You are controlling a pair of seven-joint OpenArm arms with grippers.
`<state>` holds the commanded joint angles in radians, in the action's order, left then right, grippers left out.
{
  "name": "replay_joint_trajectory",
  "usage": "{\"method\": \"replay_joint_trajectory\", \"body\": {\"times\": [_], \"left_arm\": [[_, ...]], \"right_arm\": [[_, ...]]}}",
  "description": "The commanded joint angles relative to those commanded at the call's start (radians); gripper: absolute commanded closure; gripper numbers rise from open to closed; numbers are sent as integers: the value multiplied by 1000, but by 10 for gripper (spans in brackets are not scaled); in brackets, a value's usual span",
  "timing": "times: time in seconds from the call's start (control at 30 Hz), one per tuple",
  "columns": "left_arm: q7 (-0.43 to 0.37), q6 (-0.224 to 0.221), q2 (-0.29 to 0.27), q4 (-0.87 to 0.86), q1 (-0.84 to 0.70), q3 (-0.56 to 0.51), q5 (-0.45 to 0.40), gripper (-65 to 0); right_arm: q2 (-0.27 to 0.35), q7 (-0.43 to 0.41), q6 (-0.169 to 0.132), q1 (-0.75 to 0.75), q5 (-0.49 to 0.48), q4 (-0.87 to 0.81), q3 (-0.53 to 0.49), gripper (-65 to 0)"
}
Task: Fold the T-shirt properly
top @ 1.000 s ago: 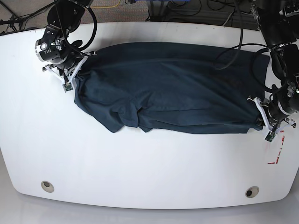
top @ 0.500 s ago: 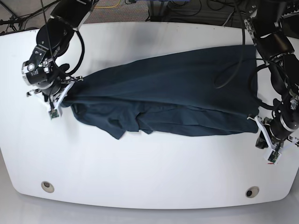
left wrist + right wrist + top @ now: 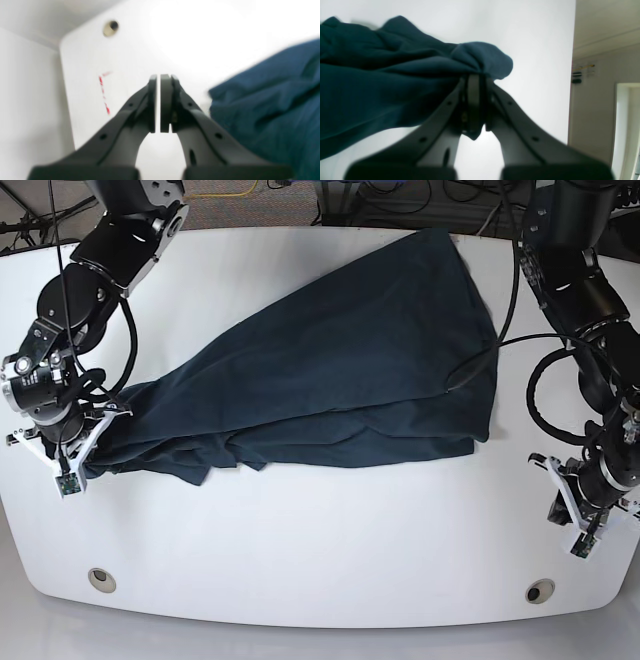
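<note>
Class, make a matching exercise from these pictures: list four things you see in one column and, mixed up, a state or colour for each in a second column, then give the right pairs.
Things:
1. T-shirt
2. left pincer
3. right pincer
4. table

States or colours:
A. white
B. shut, with nothing between its pads
C. dark navy, spread slantwise and wrinkled
D. shut on a bunched edge of cloth

Pairs: 1-C, 2-B, 3-D, 4-A
</note>
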<state>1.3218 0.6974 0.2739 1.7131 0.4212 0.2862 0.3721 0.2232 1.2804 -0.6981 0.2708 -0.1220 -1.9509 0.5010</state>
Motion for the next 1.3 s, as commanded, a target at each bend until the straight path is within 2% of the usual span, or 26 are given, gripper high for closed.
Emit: {"method": "replay_joint_trajectory", "body": {"times": [0.13, 0.23, 0.37, 0.63, 0.73, 1.0, 1.3], "left_arm": [[2, 0, -12, -37, -84, -2, 0, -118], [2, 0, -20, -72, -150, -2, 3, -231], [6, 1, -25, -58, -222, 0, 6, -301], [15, 1, -20, 31, -358, 69, 8, -311], [40, 1, -20, 32, -382, 95, 8, -311], [43, 1, -25, 31, -423, 141, 5, -311], [41, 1, -83, -68, -431, 149, 8, -311]], "right_arm": [[0, -6, 0, -37, 3, -2, -18, 0], [-3, -20, 0, -57, 2, 0, -21, 0], [-17, -29, 0, -81, 0, 0, -25, 0], [-34, -31, 0, -101, 0, 21, -25, 0], [-34, -31, 0, -115, 0, 31, -25, 0], [-51, -51, 0, -124, 0, 48, -25, 0], [-60, -60, 0, -129, 0, 49, -25, 0]]}}
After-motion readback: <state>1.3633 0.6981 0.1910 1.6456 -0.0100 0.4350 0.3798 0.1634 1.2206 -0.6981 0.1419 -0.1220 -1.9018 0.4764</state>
